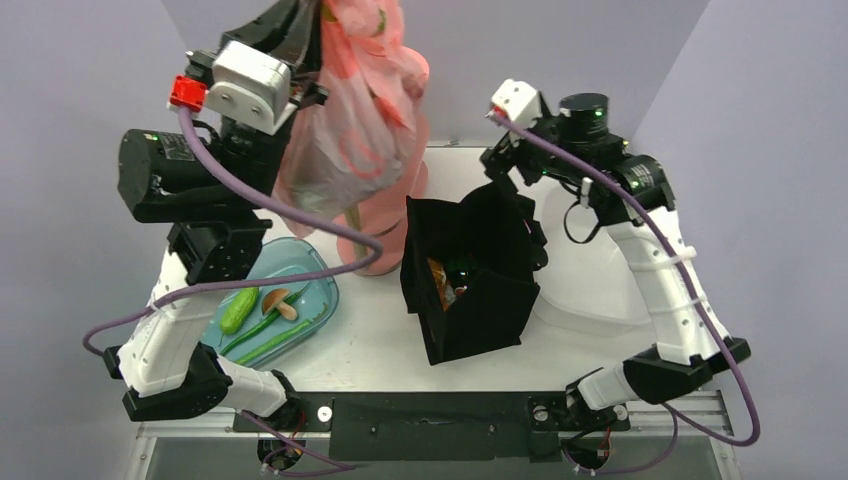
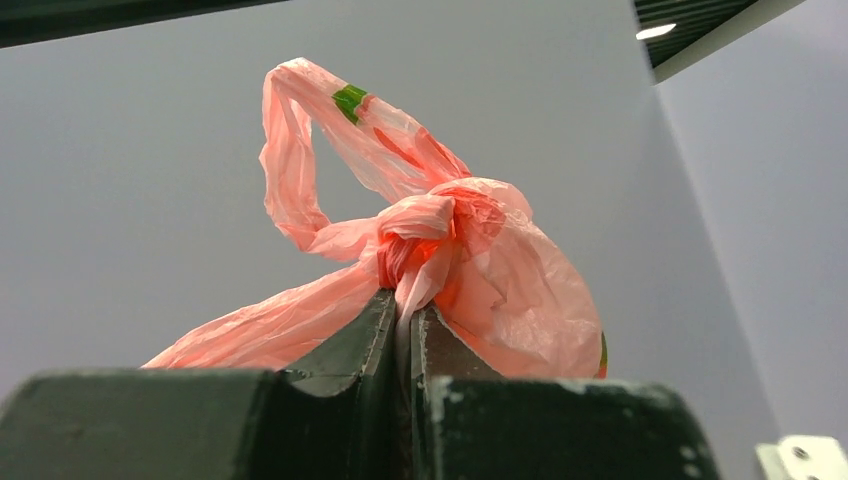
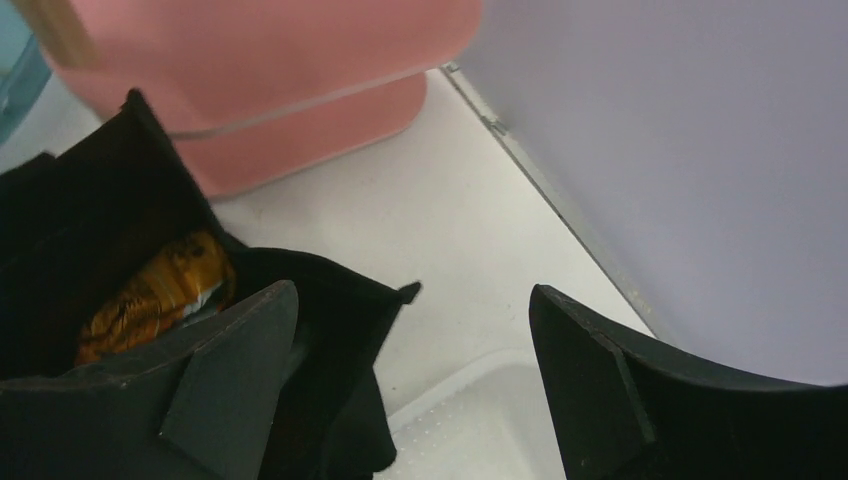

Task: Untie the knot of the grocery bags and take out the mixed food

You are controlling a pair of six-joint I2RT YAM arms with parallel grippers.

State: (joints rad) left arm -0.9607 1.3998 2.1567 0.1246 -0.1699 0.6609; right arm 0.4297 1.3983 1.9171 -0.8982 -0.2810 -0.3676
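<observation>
My left gripper [image 1: 312, 38] is raised high at the back left and is shut on the pink plastic bag [image 1: 352, 115], which hangs from it. In the left wrist view the fingers [image 2: 408, 310] pinch the plastic just under the tied knot [image 2: 440, 225]; the handle loop [image 2: 300, 130] stands above it. The black tote [image 1: 468, 275] stands open in the middle of the table, with an orange snack packet [image 1: 441, 281] inside, also in the right wrist view [image 3: 150, 295]. My right gripper [image 1: 503, 168] is open and empty at the tote's far right rim [image 3: 330, 290]. Other food is on a tray at the left.
A blue tray [image 1: 322, 285] at the left holds a small green cucumber [image 1: 239, 310], a brown-capped mushroom [image 1: 278, 301] and long green stalks. A pink container [image 1: 388, 228] stands behind the tote, also in the right wrist view [image 3: 300, 90]. A white tray [image 1: 590, 270] lies at the right.
</observation>
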